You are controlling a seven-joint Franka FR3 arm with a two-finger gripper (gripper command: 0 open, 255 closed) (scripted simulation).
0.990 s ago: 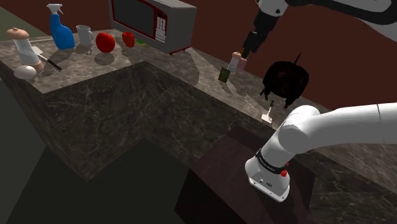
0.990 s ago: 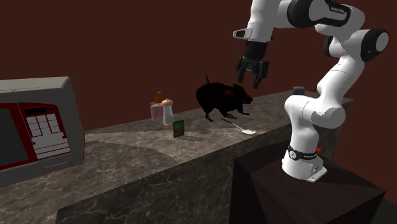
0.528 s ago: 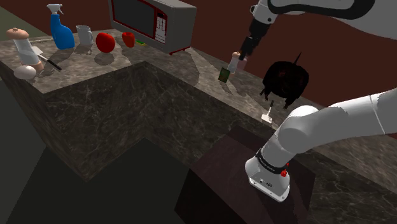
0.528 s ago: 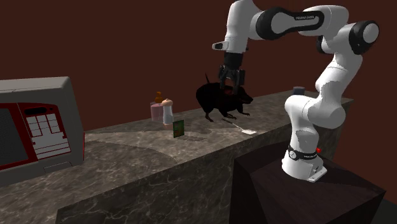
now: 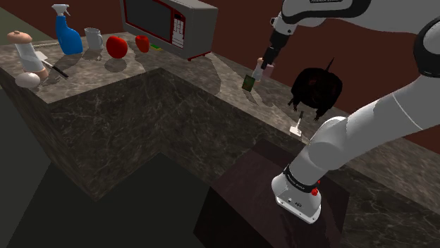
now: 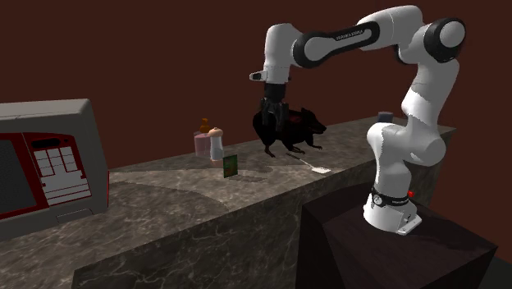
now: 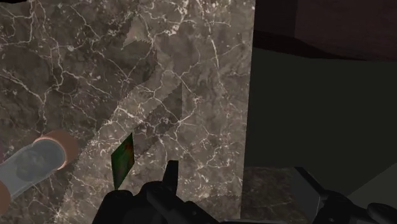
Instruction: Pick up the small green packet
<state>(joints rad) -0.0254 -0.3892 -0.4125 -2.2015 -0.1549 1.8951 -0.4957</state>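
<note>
Beside the green packet [image 7: 123, 157], a pale bottle [image 7: 30, 167] is cut off. Near the packet, the gripper [image 6: 273, 125] merges with a black animal figure [image 6: 300, 130].

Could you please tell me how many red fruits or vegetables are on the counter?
2: the round fruit beside the white jug, the pepper between it and the microwave. Others may hide behind the microwave.

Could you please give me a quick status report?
Gripper open, above the counter. Green packet upright, not grasped. Pink-capped bottle close beside it, black animal figure near gripper.
</note>
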